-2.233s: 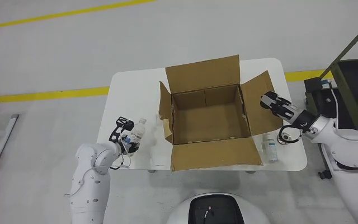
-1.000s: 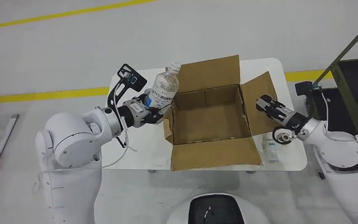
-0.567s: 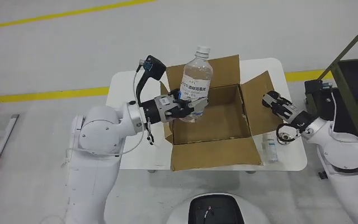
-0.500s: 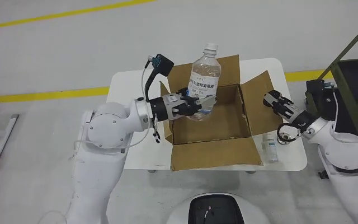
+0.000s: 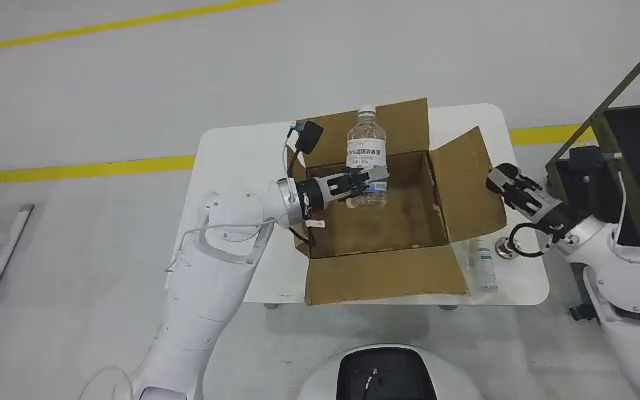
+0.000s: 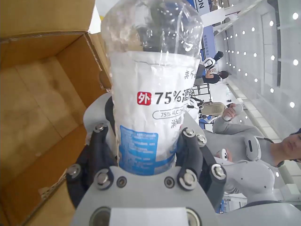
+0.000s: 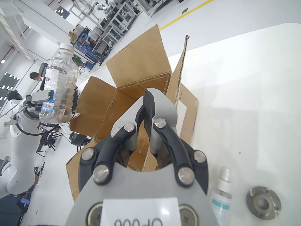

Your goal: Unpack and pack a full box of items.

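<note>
Fingers [image 6: 98, 150] of the left gripper [image 5: 362, 186] are clamped on the lower, labelled part of a clear plastic bottle [image 5: 366, 158], 1 on each side of the label. The cap points up and the base hangs free below the grip. From the right wrist view the bottle [image 7: 58, 90] leans slightly and sits above the rim of the open cardboard box [image 5: 390, 228], over its far-left part and not yet inside. Gripping low on the body probably keeps the bottle steady while leaving the bottom clear to meet the cardboard first. All 4 flaps are folded outward, which leaves the opening wide, and the brown floor that shows beside the bottle is bare, so this looks like an early item of the packing half of the job. What remains, by my reading, is a straight descent and then a release once the base rests on the floor. The main risk is clipping the left wall or tipping the bottle on letting go. The right gripper [image 7: 147, 105] has its pads pressed together on nothing and hangs by the outer edge of the right-hand flap [image 5: 468, 182]—well apart from the bottle, likely parked out of the way. On the white table [image 5: 240, 160] just beside that arm lies a small dropper bottle [image 7: 222, 196]—plausibly another item to pack.
</note>
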Motion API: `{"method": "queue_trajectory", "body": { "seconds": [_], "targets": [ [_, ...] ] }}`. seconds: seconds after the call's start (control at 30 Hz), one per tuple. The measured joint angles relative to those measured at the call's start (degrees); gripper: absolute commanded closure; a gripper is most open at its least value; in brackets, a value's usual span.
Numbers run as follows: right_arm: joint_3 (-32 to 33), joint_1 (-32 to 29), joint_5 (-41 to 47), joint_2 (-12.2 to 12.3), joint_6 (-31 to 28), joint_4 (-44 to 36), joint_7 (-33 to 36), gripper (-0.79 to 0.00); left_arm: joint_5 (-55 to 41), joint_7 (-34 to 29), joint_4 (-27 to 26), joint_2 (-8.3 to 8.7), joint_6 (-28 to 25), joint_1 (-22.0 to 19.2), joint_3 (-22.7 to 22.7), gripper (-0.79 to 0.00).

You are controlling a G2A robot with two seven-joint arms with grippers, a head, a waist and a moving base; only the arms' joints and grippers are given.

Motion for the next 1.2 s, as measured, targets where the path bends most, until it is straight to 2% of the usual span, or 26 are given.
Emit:
{"method": "queue_trajectory", "body": {
  "seconds": [0.43, 0.6, 0.7, 0.9, 1.03, 1.2],
  "targets": [
    [-2.1, 2.1, 0.5, 0.1, 0.6, 0.8, 0.9, 0.0, -1.0, 0.1, -0.9, -0.08, -0.3, 0.7, 0.4, 0.0],
    [-3.2, 3.0, 0.7, 0.1, 0.6, 1.7, 0.8, 0.0, -0.9, -0.4, 0.6, -0.48, 2.7, 0.4, 2.6, 0.0],
    [-3.4, 3.2, 0.7, 0.1, 0.6, 1.9, 0.8, 0.0, 2.7, 0.7, 3.0, -0.77, 8.4, -1.1, 5.0, 0.0],
    [-3.6, 3.3, 0.6, 0.2, 0.8, 1.9, 0.8, 0.0, 10.7, 2.2, 6.4, -1.54, 23.0, -4.0, 9.9, 0.0],
    [-3.7, 3.2, 0.7, 0.3, 0.9, 1.7, 0.6, 0.0, 17.7, 0.1, 7.6, -1.73, 31.1, -6.1, 13.7, 0.0],
    [-3.9, 3.1, 0.8, 0.3, 0.9, 1.3, 0.4, 0.0, 24.2, -4.8, 8.7, -1.79, 36.9, -8.0, 17.7, 0.0]
  ]
}}
